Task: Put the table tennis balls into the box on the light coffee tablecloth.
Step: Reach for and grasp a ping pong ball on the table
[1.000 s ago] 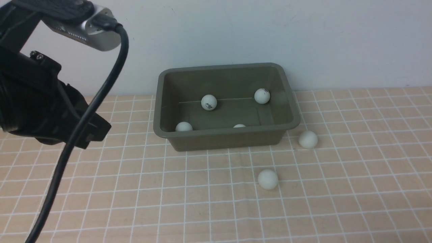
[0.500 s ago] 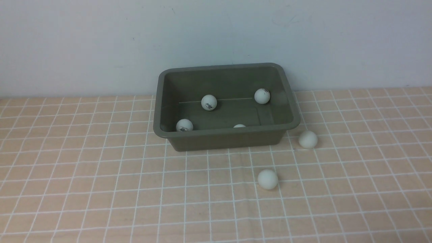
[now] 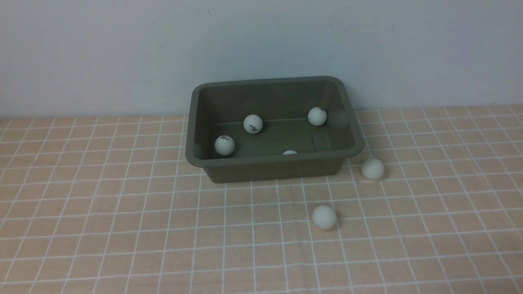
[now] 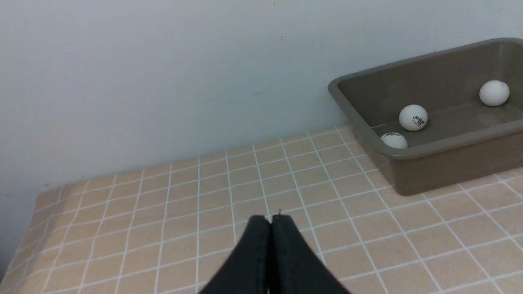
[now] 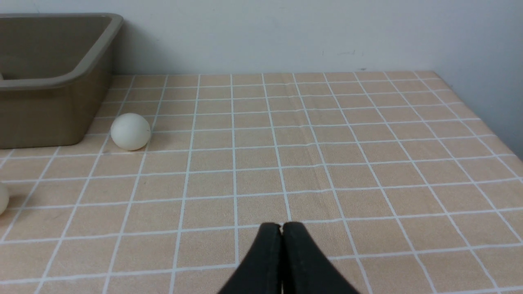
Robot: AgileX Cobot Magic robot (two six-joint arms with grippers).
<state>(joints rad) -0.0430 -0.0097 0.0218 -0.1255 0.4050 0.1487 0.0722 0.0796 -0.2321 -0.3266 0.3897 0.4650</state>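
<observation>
The olive-green box (image 3: 274, 163) stands on the light coffee tablecloth (image 3: 122, 228) near the wall. Several white balls lie inside it: one at the left (image 3: 224, 145), one at the back (image 3: 253, 123), one at the back right (image 3: 317, 116), one half hidden behind the front wall (image 3: 289, 152). Two balls lie on the cloth: one by the box's right front corner (image 3: 372, 168), one in front of the box (image 3: 324, 216). Neither gripper shows in the front view. My left gripper (image 4: 271, 220) is shut and empty, left of the box (image 4: 429, 163). My right gripper (image 5: 281, 227) is shut and empty, right of a ball (image 5: 130, 131).
A plain pale wall (image 3: 261, 41) rises right behind the box. The cloth's right edge (image 5: 490, 122) and left edge (image 4: 24, 245) show in the wrist views. Another ball shows partly at the right wrist view's border (image 5: 2, 198).
My left arm has pulled back out of the front view. The ball at the left inside the box has rolled a little away from the front wall.
</observation>
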